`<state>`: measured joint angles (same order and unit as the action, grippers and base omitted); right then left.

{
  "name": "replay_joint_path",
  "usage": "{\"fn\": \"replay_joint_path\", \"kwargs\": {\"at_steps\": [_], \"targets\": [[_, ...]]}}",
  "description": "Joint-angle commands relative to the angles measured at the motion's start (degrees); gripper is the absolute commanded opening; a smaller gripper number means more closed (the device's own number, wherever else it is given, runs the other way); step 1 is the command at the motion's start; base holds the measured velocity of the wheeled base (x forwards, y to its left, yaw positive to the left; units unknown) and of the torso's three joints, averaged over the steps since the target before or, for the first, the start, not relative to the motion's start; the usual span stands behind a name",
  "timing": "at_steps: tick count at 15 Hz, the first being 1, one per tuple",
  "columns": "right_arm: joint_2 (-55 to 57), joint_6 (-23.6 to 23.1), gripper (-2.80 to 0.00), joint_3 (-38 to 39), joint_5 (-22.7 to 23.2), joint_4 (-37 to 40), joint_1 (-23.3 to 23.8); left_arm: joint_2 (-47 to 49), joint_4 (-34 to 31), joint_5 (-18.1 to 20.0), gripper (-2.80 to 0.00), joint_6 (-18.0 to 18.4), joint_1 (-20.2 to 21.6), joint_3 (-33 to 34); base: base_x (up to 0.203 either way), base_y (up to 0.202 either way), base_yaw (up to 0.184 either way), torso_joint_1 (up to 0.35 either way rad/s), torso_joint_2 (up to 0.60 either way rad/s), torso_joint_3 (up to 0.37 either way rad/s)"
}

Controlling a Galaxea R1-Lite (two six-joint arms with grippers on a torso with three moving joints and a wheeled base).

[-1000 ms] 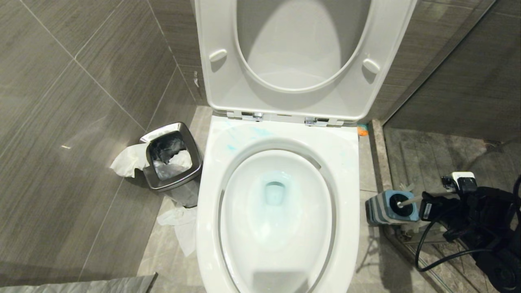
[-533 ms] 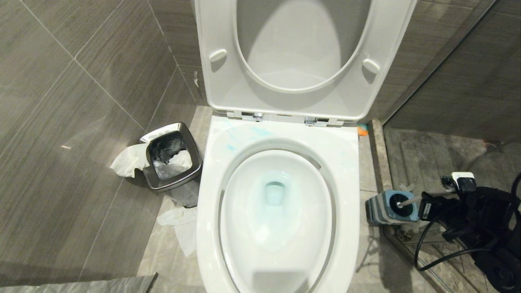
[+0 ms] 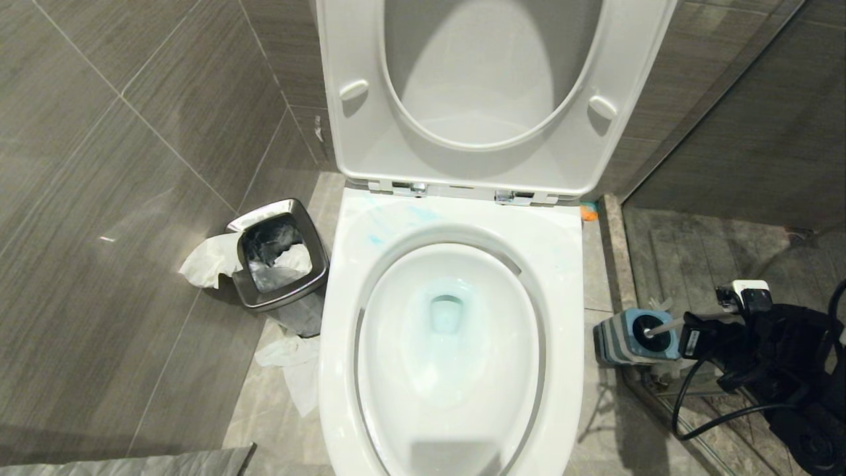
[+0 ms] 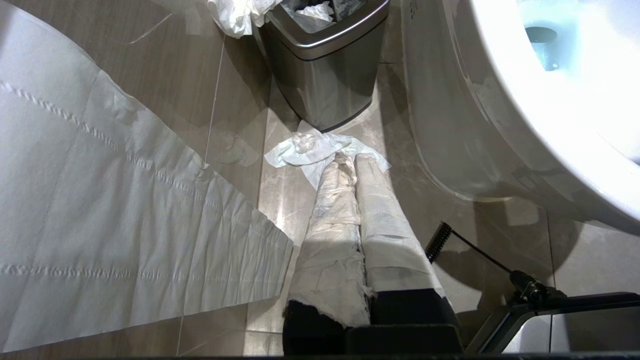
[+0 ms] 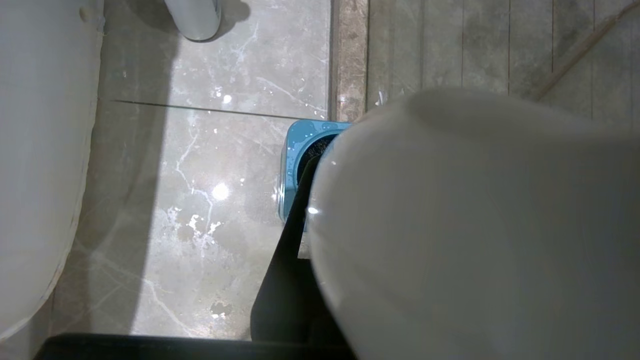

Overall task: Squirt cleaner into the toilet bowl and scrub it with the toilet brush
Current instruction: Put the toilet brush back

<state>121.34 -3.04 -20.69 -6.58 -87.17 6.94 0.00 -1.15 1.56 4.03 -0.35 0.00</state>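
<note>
Head view: the toilet bowl (image 3: 562,277) stands in the middle, seat and lid raised against the wall.
Cleaner: pale blue streaks (image 3: 396,221) lie on the back left of the rim, and the water in the drain hole (image 3: 447,314) is tinted blue.
Brush: the white handle (image 3: 664,325) rises slanted out of the blue-and-grey holder (image 3: 624,340), which stands on the floor to the right of the bowl, near the stone threshold.
Right gripper: it (image 3: 694,334) is at the upper end of the handle, just beside the holder, and its fingers are closed around the brush handle.
Right wrist view: the wide white end of the handle (image 5: 475,225) fills most of the picture; one dark finger (image 5: 287,260) lies along its side; below it the blue top of the holder (image 5: 295,150) shows, on the marble floor.
Left gripper: seen only in the left wrist view, low beside the bowl; its two paper-wrapped fingers (image 4: 350,220) are pressed together, clenched on nothing.
Bin: a chrome square bin (image 3: 281,261) stands left of the bowl, with tissue (image 3: 208,261) hanging on its side.
Floor: more crumpled tissue (image 4: 310,150) lies in front of the bin.
</note>
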Motion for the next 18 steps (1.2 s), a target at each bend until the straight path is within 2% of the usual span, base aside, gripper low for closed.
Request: {"fn": "replay_joint_path", "kwargs": {"at_steps": [1,7,8,12,18], "targets": [[0.30,-0.13,-2.80,-0.05,-0.10,-0.49,0.01,0.00,0.00,0.02,-2.80,0.01,0.00,0.00,0.000,0.000,0.000,0.000,0.00,0.000],[0.39,-0.04,-2.80,0.03,-0.01,-0.49,-0.08,0.00,0.00,0.02,-2.80,0.01,0.00,0.00,0.000,0.000,0.000,0.000,0.00,0.000],[0.39,-0.04,0.00,-0.14,-0.01,-0.49,-0.08,0.00,0.00,0.02,-2.80,0.01,0.00,0.00,0.000,0.000,0.000,0.000,0.00,0.000],[-1.26,0.31,0.00,0.42,-0.01,-0.49,-0.17,0.00,0.00,0.02,-2.80,0.01,0.00,0.00,0.000,0.000,0.000,0.000,0.00,0.000],[-7.48,-0.24,0.00,7.00,-0.24,-0.49,-1.15,0.00,0.00,0.02,-2.80,0.01,0.00,0.00,0.000,0.000,0.000,0.000,0.00,0.000]]}}
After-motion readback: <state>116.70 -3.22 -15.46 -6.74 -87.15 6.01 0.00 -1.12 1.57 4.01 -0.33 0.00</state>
